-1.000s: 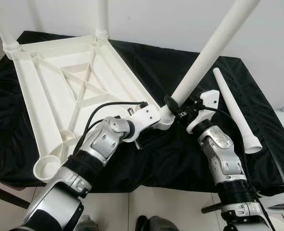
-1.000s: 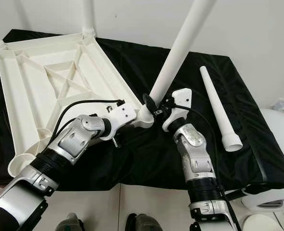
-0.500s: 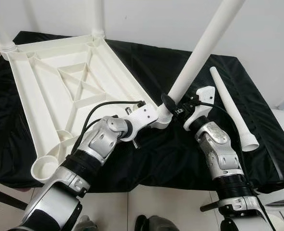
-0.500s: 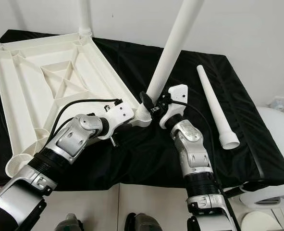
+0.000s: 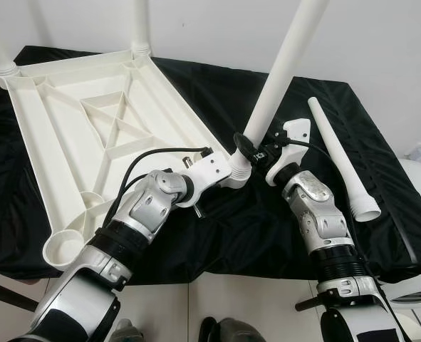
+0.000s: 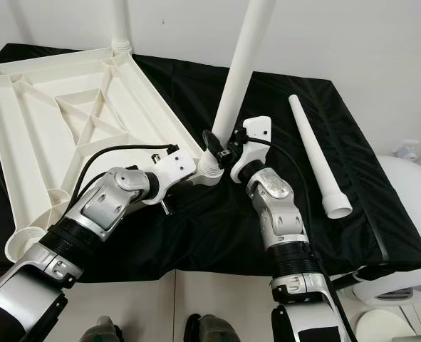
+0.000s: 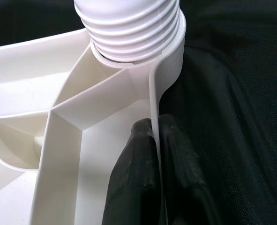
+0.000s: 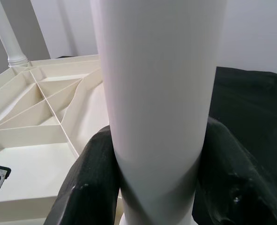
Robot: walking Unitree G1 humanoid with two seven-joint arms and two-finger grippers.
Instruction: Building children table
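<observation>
The left gripper [image 7: 153, 140] pinches the thin side wall of the upturned white tabletop [image 5: 89, 135], one black finger [image 7: 136, 164] inside the rim, the other outside, just below the corner socket [image 5: 240, 171]. Its silver arm reaches up from the lower left, elbow bent. The right gripper [image 8: 154, 154] clasps the white table leg [image 5: 281, 71] low on its shaft, its arm rising from the lower right. That leg's threaded end sits in the socket, and it now stands steeper than a second ago. A loose leg [image 5: 338, 157] lies on the black cloth [image 5: 267, 242].
</observation>
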